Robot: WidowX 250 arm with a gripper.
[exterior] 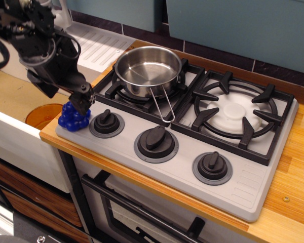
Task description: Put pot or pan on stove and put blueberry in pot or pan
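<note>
The shiny steel pan (146,70) sits on the left burner of the grey stove (245,188), its wire handle pointing toward the knobs. The blueberry (71,120), a cluster of deep-blue balls, rests on the stove's front-left corner beside the left knob. My black gripper (81,104) is down on top of the blueberry. One fingertip (84,100) shows against the cluster's upper right side. The other finger is hidden behind the gripper body, so the opening cannot be read.
An orange round cup (41,115) lies in the sink basin just left of the blueberry. A white ribbed drainboard (99,46) is behind the arm. Three black knobs line the stove front, and the wooden counter (294,167) runs to the right.
</note>
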